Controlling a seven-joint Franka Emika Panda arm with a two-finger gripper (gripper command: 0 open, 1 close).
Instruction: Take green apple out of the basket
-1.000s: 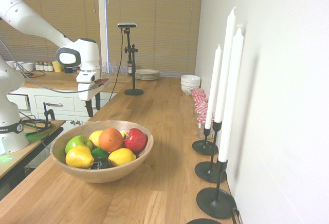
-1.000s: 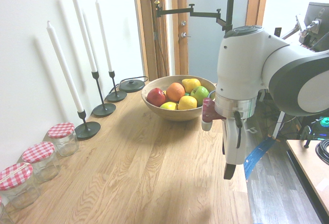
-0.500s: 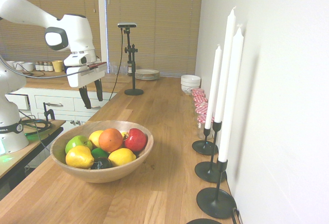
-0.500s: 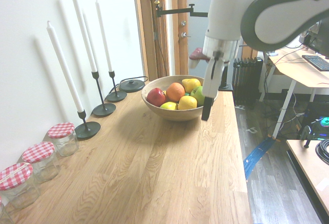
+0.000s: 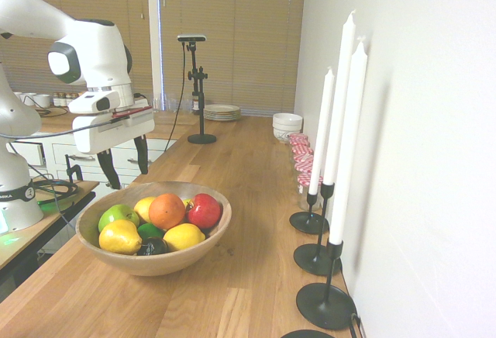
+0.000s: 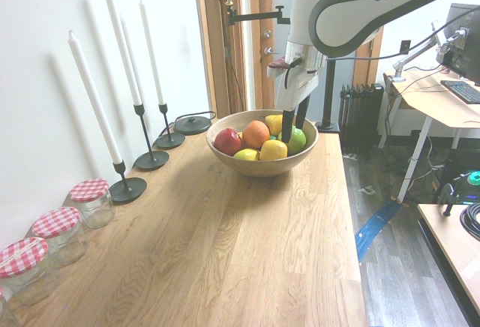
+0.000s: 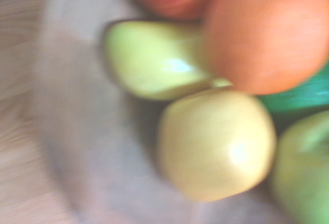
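i seem to be in a home kitchen — white drawers [image 5: 81, 155], stacked plates [image 5: 222, 112], gingham-lidded jars [image 6: 57, 233] and a fruit bowl [image 6: 262, 168] on wood.

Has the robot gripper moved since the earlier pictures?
Yes. In the first exterior view, the gripper has risen and moved toward the wooden bowl, its fingers now just behind the rim.

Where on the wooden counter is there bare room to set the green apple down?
Bare wood lies between the basket and the checked-lid jars, and along the counter's near end. It is crowded inside the basket, where fruit sits packed around the green apple.
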